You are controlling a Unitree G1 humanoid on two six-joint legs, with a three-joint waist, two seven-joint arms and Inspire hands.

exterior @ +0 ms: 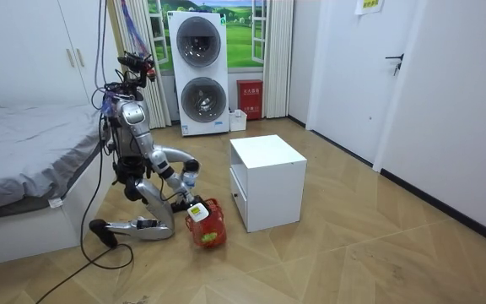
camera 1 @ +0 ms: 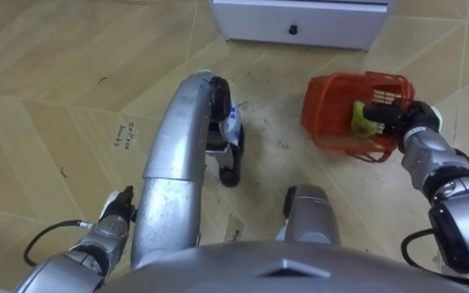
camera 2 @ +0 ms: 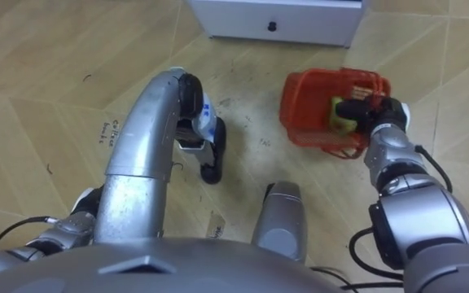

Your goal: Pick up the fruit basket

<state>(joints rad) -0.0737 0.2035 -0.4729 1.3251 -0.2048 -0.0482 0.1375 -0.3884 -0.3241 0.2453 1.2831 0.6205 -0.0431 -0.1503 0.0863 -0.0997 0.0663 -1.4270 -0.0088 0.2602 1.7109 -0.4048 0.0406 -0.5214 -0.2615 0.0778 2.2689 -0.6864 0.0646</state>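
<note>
**Basket gripped, not yet lifted**

Kneels low on the wooden floor (camera 1: 47,73), close to the white cabinet (camera 1: 300,20), going by the room view. Reaches forward with the right hand (camera 1: 399,118) and appears to clench the dark fingers (camera 1: 379,112) over the near rim of the fruit basket (camera 1: 326,114). Finds that red basket directly under and beyond those fingers, resting on the floor and seemingly a little tipped. Shows a yellow-green fruit (camera 1: 360,122) inside, just beside the fingertips. Places the cabinet further out past the fingers, apart from the basket. Holds the left hand (camera 1: 116,207) low at the robot's own left side, well away from the working fingers; it is fully open.

Done, at a guess: approach, crouch, reach and grip on the rim. Left to do: raise the basket clear of the floor without spilling the fruit, then probably stand up. Worth confirming a firm hold on the rim first. Risks a swing and a spill with a grip on one side only.
</note>
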